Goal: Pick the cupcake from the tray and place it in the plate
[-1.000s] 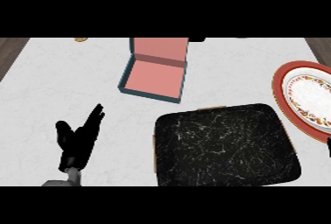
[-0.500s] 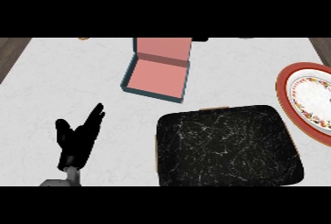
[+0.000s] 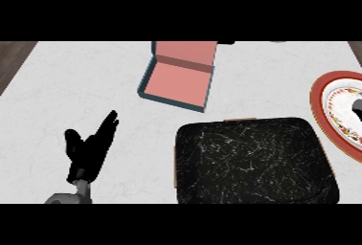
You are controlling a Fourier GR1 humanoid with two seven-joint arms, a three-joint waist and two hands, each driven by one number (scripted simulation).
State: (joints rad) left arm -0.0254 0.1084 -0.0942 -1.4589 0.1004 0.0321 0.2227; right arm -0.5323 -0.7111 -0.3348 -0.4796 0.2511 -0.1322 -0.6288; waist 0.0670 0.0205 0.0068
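The black marbled tray (image 3: 251,160) lies at the lower right of the counter, and no cupcake shows on it. A red-rimmed patterned plate (image 3: 338,112) is cut off by the right edge. A small dark shape (image 3: 357,108) sits over the plate at the very edge; I cannot tell what it is. My left hand (image 3: 88,150) rests open at the lower left with its fingers pointing up, well apart from the tray. My right hand does not show.
An open box with a pink inside and teal walls (image 3: 180,76) stands behind the tray near the counter's far edge. White counter top (image 3: 84,81) spreads to the left of it.
The tray, box and plate have shifted slightly rightward in the view. A dark shape has appeared over the plate at the right edge. The left hand has stayed put.
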